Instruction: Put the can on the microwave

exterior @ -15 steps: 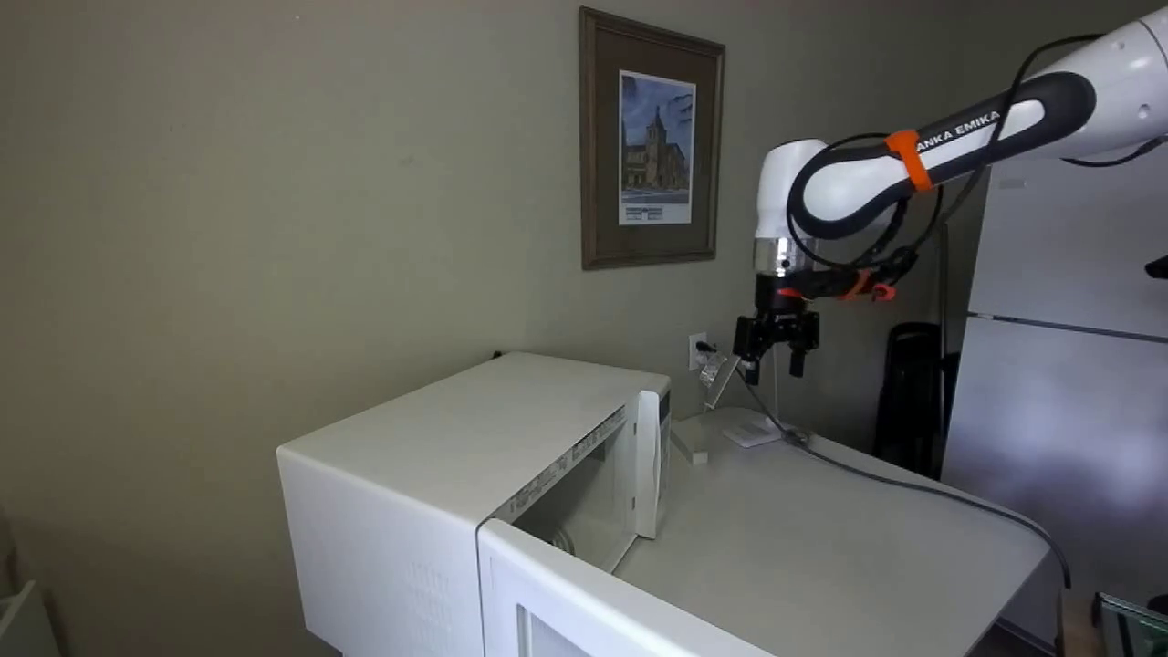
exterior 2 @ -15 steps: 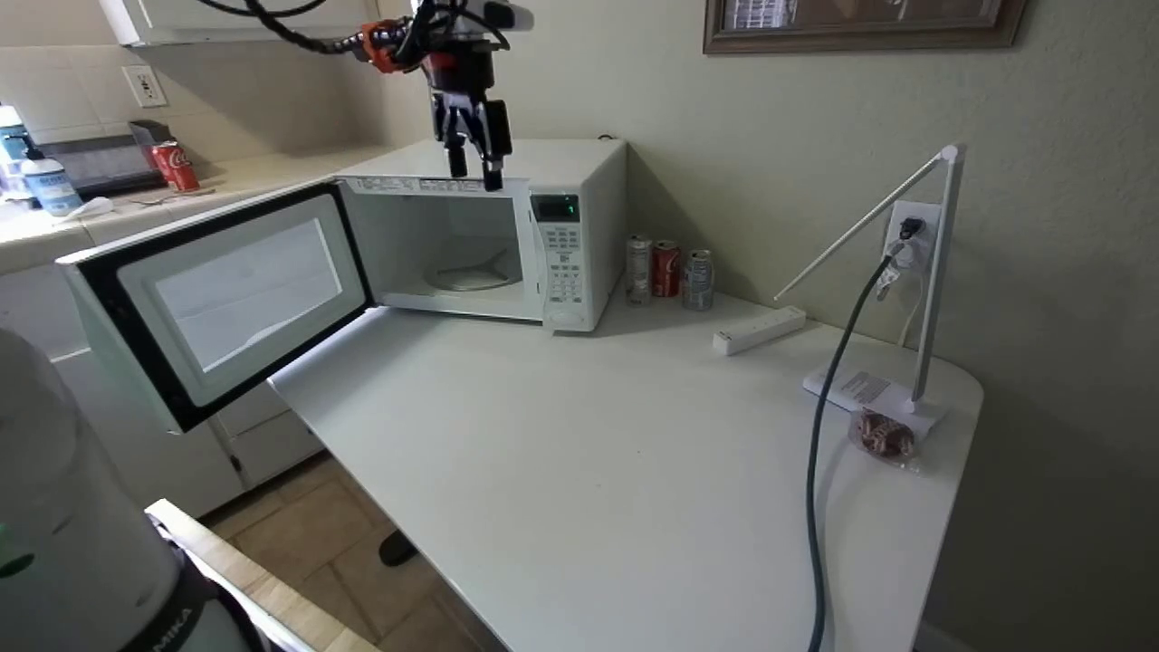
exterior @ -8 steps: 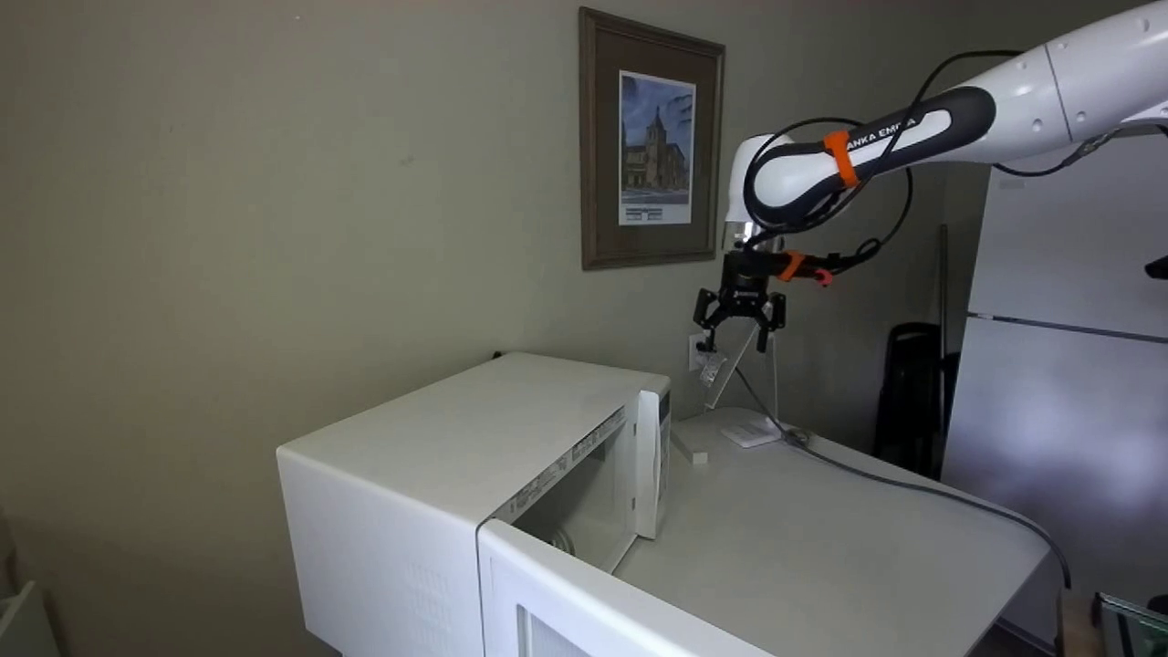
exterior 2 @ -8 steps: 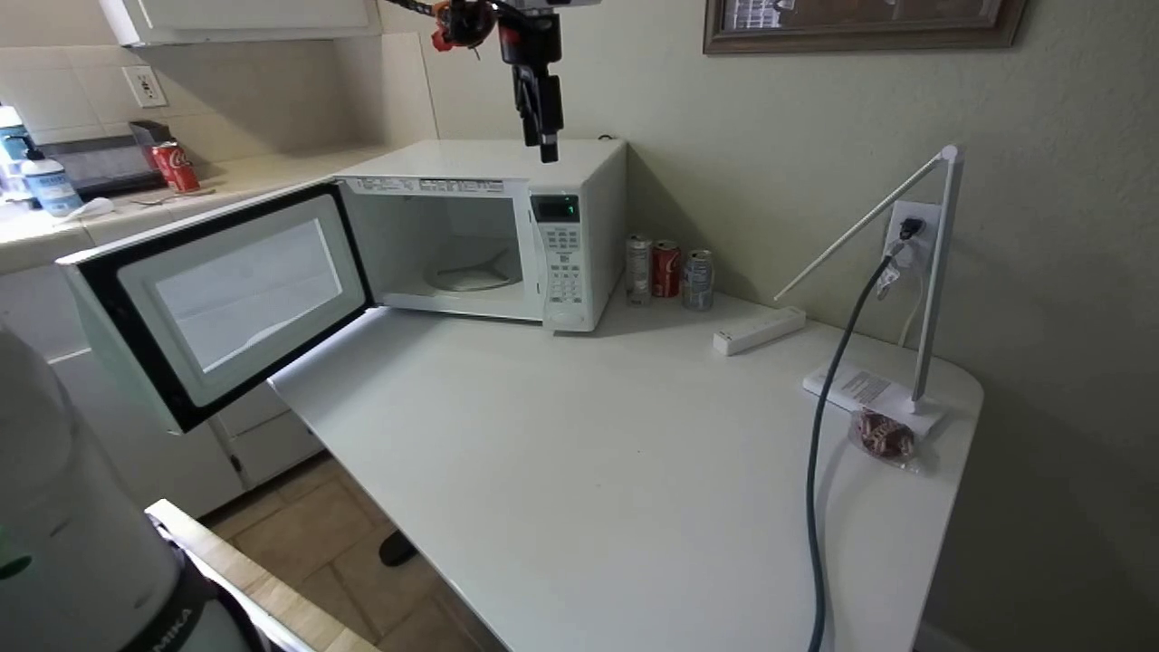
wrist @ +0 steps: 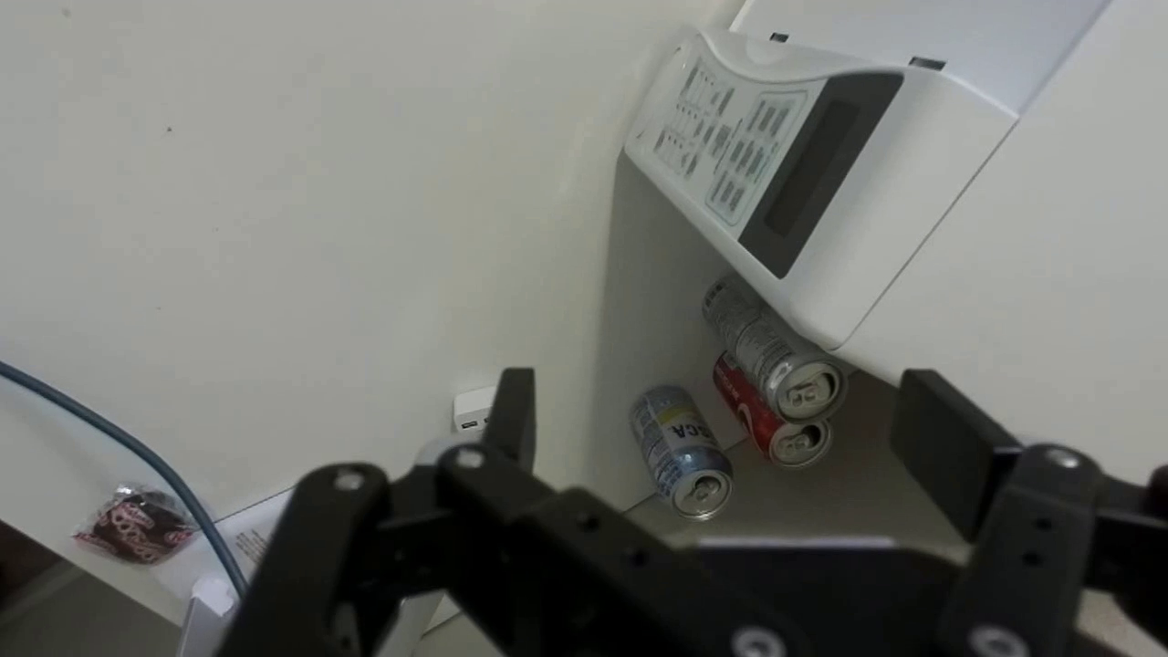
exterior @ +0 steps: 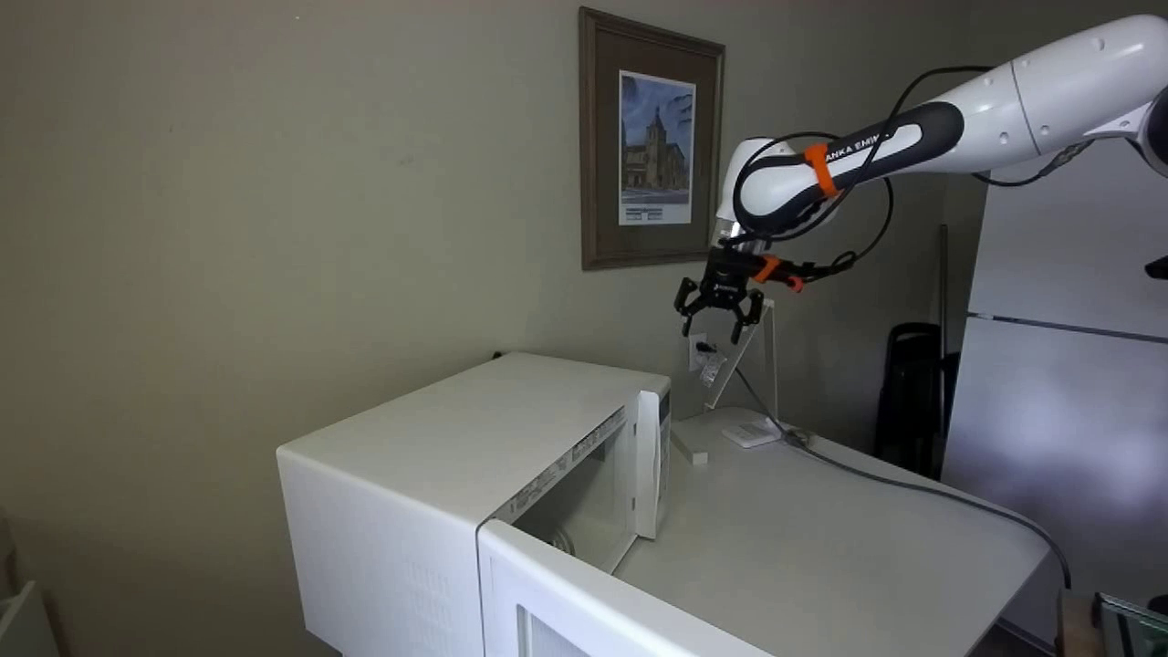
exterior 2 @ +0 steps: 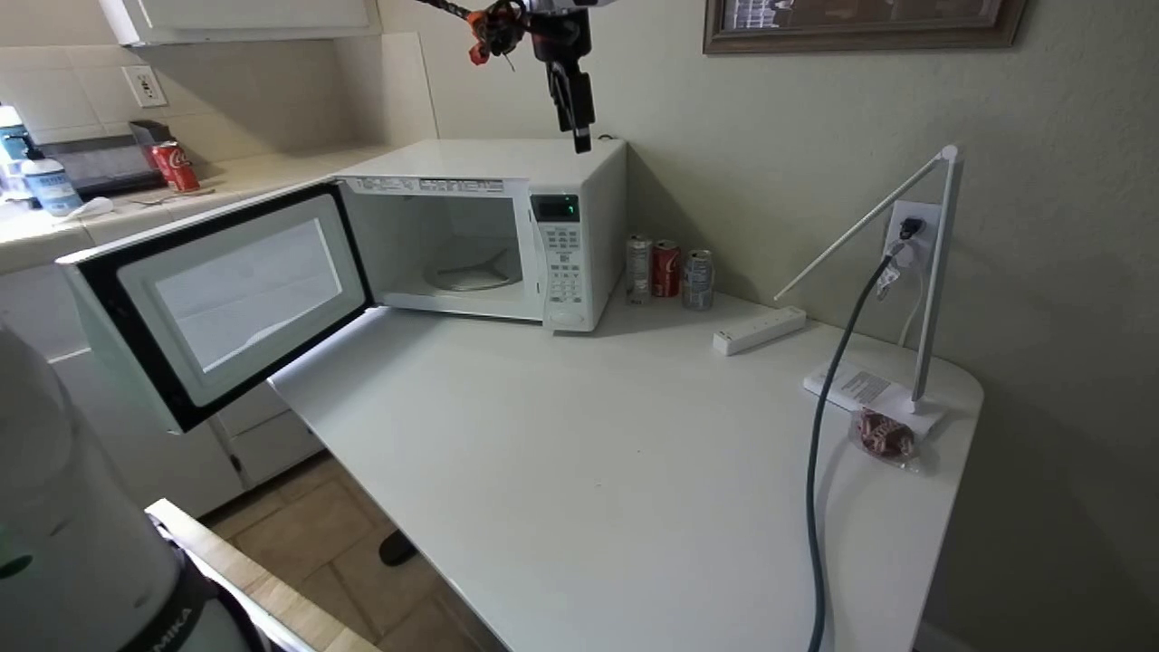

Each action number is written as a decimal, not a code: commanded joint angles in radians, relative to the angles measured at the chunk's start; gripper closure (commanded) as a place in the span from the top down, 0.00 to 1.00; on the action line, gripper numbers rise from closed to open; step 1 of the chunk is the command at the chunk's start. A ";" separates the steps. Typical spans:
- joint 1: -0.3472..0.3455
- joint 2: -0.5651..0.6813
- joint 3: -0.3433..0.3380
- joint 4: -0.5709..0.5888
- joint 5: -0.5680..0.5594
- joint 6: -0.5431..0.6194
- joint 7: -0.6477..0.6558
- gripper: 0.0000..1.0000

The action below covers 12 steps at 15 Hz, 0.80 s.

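Note:
Two silvery-grey cans stand upright on the white counter between the microwave and the wall: a tall slim one [exterior 2: 638, 270] against the microwave's side and a shorter one [exterior 2: 698, 280]. The wrist view shows both, tall [wrist: 757, 338] and short [wrist: 680, 447]. The microwave [exterior 2: 607, 226] is a white box with its door wide open; its flat top [exterior: 474, 429] is bare. In an exterior view it hides the cans. My gripper [exterior: 711, 332] is open and empty, above the level of the microwave's top, high over the cans. It also shows in an exterior view [exterior 2: 581, 145] and the wrist view [wrist: 718, 401].
A red can [exterior 2: 665, 269] stands between the silvery cans. The open door [exterior 2: 226, 303] juts out in front. A white power strip [exterior 2: 759, 331], a folding lamp [exterior 2: 942, 244], a dark cable [exterior 2: 826, 407] and a small bag [exterior 2: 886, 435] are on the counter. The wall is close behind.
My gripper has moved toward the wall and the cans' side of the microwave, rising somewhat. It has turned, so its fingers line up edge-on in an exterior view, and tilted slightly. It stays open.

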 commanded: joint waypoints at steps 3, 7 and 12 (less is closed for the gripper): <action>0.016 0.000 -0.016 0.004 0.002 -0.003 0.000 1.00; 0.017 0.055 -0.021 0.061 0.000 -0.003 0.061 1.00; 0.020 0.234 -0.047 0.278 0.009 -0.060 0.174 1.00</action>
